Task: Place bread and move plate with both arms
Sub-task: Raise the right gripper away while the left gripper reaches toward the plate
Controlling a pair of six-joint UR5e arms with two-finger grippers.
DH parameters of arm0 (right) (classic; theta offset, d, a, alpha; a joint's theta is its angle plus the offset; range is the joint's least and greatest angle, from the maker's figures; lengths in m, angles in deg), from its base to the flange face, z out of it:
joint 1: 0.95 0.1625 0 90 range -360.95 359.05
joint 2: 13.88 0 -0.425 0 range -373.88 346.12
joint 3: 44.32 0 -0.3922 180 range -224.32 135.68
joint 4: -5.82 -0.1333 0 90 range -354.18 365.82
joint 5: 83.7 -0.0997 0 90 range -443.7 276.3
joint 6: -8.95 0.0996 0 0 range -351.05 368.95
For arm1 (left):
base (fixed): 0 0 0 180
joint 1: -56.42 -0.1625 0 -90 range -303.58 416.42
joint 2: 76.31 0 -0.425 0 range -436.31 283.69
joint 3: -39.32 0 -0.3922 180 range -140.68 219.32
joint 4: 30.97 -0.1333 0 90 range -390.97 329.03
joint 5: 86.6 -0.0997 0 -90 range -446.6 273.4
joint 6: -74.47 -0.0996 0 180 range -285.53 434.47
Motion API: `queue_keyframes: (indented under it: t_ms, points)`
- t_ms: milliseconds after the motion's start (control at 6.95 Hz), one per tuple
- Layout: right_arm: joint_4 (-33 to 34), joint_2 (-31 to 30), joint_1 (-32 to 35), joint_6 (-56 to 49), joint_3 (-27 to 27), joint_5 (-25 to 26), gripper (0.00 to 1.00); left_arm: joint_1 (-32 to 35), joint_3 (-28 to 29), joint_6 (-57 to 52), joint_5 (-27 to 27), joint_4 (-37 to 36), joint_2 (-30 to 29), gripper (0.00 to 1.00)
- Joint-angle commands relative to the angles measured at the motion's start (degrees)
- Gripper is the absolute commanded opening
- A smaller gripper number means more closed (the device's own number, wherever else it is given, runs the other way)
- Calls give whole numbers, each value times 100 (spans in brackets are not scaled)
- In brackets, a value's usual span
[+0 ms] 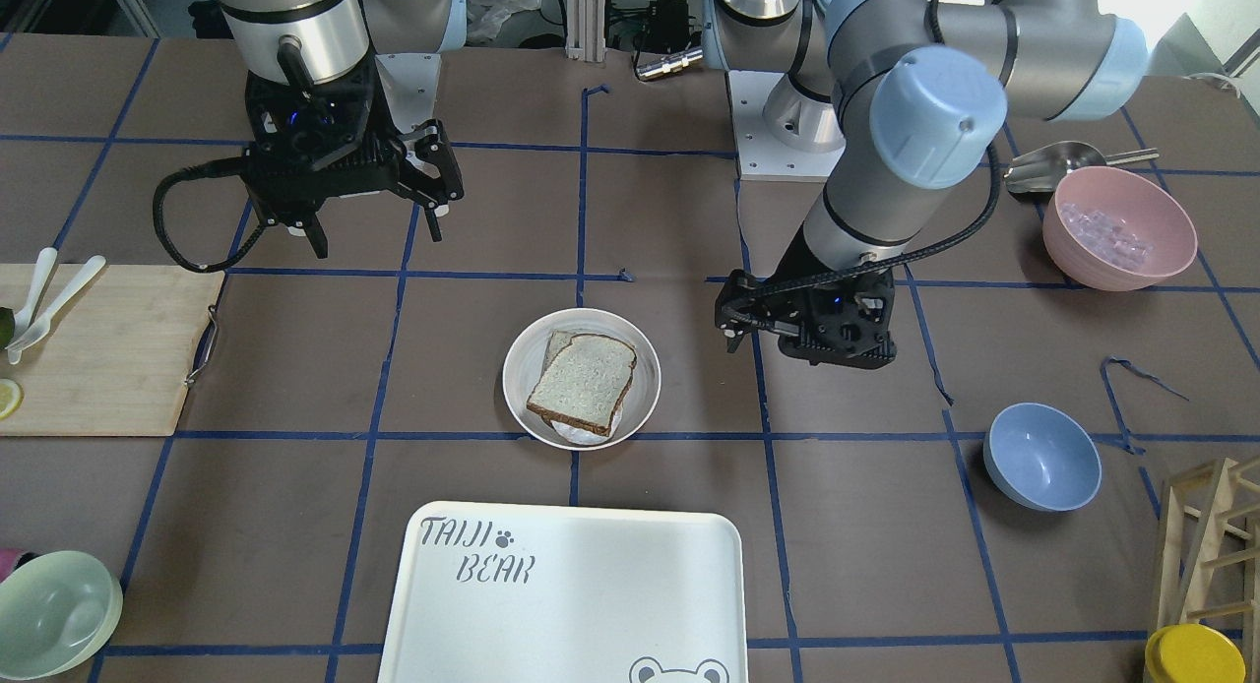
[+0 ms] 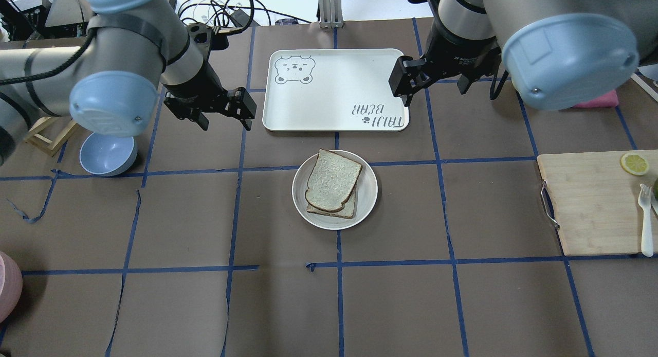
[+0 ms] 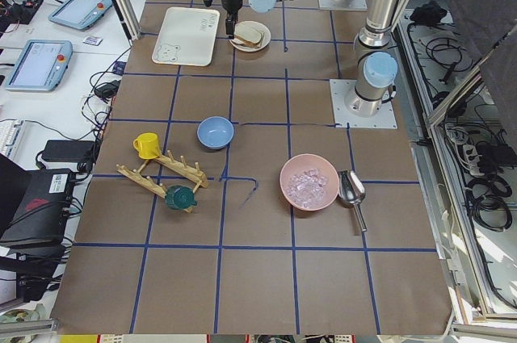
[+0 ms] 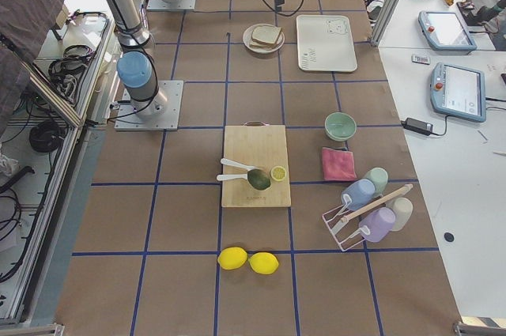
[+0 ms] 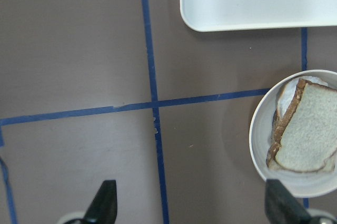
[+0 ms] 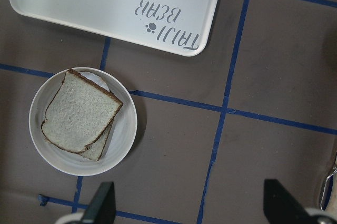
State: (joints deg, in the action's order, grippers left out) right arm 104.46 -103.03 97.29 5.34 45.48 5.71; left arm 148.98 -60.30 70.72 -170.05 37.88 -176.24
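The bread [image 2: 333, 179], a large grey-white slice with a dark crust, lies on top of a smaller slice on the round cream plate [image 2: 367, 192] at the table's middle. Both also show in the front view, bread [image 1: 583, 383] and plate [image 1: 645, 368]. My left gripper [image 2: 226, 121] is open and empty, up above the table to the plate's far left. Its wrist view shows the bread [image 5: 308, 139] and plate [image 5: 260, 139] at the right edge. My right gripper [image 2: 434, 89] is open and empty, high beside the tray's right corner. Its wrist view shows the bread [image 6: 79, 118] on the plate [image 6: 126, 129].
The "TAIJI BEAR" tray [image 2: 334, 89] lies just beyond the plate. A blue bowl [image 2: 108, 154] sits at the left below my left arm. A wooden cutting board [image 2: 596, 202] with lemon and fork lies at the right. A pink bowl [image 1: 1117, 225] and a green bowl [image 1: 54, 614] sit near the table's edges.
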Motion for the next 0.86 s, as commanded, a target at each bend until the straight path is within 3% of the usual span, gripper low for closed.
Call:
queue_keyframes:
  t_ms: [0, 144, 576, 719]
  points:
    - [-498, -85, -232, -17, -328, -12, 100, 139, -548, 49, 303, -1019, -464, 83]
    - [-808, 90, -487, -86, -522, -73, 100, 217, -602, 84, 303, -1205, -658, 79]
    - [-749, 65, -534, -237, -559, 23, 100, 482, -603, 233, 311, -1417, -1221, 78]
    - [-749, 65, -559, -236, -568, 293, 100, 534, -603, 278, 312, -1496, -1353, 78]
